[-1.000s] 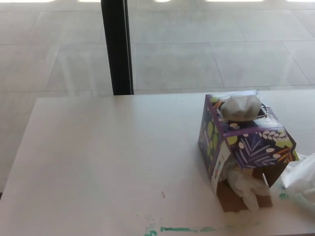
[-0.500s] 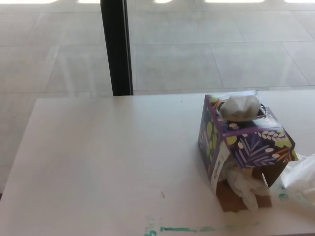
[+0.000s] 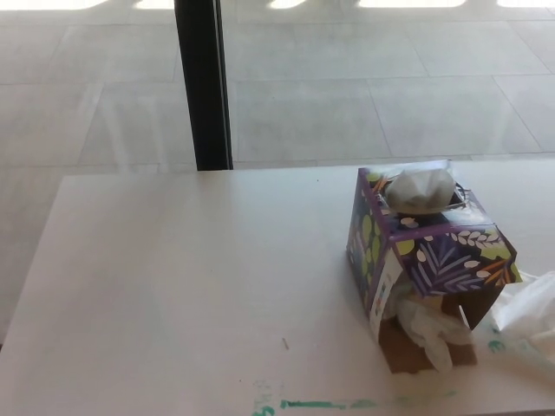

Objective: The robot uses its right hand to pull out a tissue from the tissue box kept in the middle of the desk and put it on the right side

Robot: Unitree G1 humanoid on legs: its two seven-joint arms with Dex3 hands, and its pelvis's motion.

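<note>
Tissue box (image 3: 429,277) sits on the counter (image 3: 191,286), purple with a leaf print, one tissue (image 3: 422,189) puffed up out of its top slot where a hand coming from above could pinch it. Near side of the box is torn open, and crumpled tissue (image 3: 427,325) spills out of that gap. Loose white tissue (image 3: 527,305) lies just right of the box, at the picture edge, so the drop zone looks already in use. Neither hand is in view, so their state cannot be told. No readable brand or text on the box. Green marks (image 3: 325,404) sit on the counter in front of the box.
</note>
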